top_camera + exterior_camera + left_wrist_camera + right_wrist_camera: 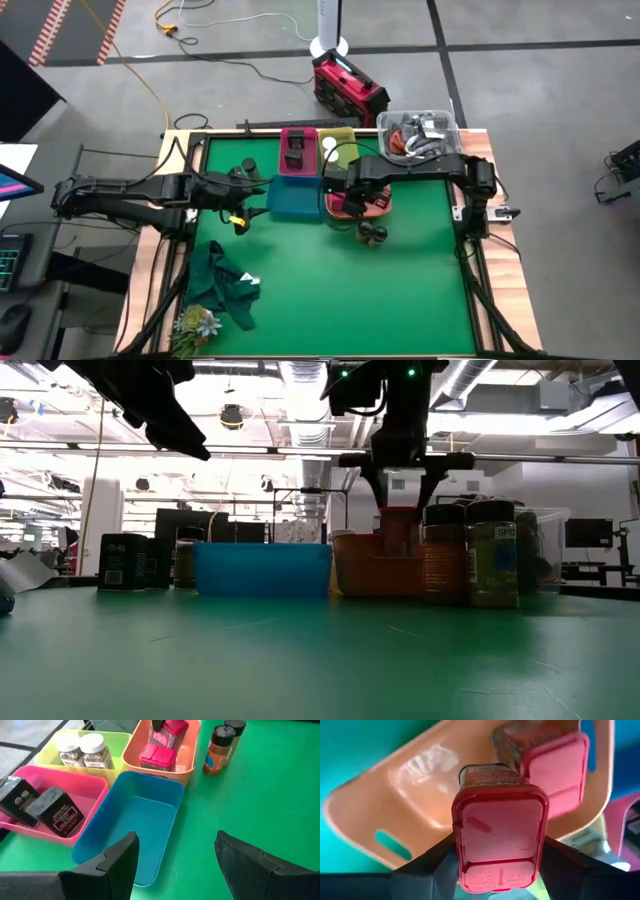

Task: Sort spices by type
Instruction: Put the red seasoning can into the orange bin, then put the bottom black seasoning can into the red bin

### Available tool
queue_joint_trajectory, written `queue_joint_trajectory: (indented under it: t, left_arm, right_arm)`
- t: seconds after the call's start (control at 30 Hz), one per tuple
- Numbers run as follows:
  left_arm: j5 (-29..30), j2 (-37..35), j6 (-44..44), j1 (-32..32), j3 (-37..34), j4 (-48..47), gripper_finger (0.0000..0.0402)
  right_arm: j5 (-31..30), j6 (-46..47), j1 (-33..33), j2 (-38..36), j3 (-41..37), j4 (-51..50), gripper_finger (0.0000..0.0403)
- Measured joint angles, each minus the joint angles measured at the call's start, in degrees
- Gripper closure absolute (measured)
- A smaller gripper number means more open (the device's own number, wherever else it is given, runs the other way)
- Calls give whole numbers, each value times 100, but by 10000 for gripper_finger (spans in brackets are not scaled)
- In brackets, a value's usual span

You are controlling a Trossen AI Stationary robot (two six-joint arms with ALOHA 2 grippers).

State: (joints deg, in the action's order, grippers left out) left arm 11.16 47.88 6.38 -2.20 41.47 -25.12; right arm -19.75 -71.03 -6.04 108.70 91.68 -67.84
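Overhead, left to right: the dark left arm reaches in from the table's left edge, and the left gripper (243, 203) hovers over bare green table surface (400, 300) just beside the empty rectangular blue plastic tray (296, 198); its two fingers stand apart with nothing between them, as the left wrist view confirms. A crumpled dark green cloth (225, 282) lies near the front left corner. Behind the blue tray sits the pink plastic tray (80, 785), holding two dark boxy tins (55, 811) side by side. Next to it, the yellow-green plastic tray (107, 740) contains two white-topped round jars (82, 749). In front of that stands the orange plastic tray (172, 767), touching the blue tray's right end. One magenta-red cube-shaped spice container (157, 757) lies in the orange tray. A second magenta-red lidded container (499, 839) stands upright between the fingers of the right gripper (350, 192), directly over the orange tray; the fingers flank its sides, but whether they clamp it or have just released it cannot be told. Two dark-capped round jars (220, 747) stand on the table just in front of the orange tray. A clear plastic bin of cables (420, 135) occupies the rear right corner
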Motion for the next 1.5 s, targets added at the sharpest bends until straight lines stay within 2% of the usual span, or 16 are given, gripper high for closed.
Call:
queue_joint_trajectory:
  t: [0.23,0.5,0.77,1.03,1.13,1.23,1.37,1.5]
  left_arm:
    - [0,0,-73,0,0,4,155]
    - [-1,0,-93,1,0,2,155]
    - [-2,0,-114,0,0,4,155]
    - [124,0,44,-43,0,-254,155]
    - [375,0,267,-236,0,-355,155]
    - [552,0,386,-552,0,-430,155]
    - [566,169,443,-1270,233,-916,155]
    - [385,551,248,-1857,598,-1597,155]
  right_arm:
    - [25,-99,4,292,-2,41,105]
    - [-2,-88,2,272,-4,86,87]
    - [-969,64,-67,258,48,-179,86]
    - [-1141,1378,-72,256,1077,-932,86]
    - [-1049,2084,-87,178,1488,-1134,85]
    - [-751,2600,-213,-75,1552,-1137,85]
    - [-92,3211,-316,-434,1552,-1193,92]
    - [20,3597,-60,-858,1342,-1152,109]
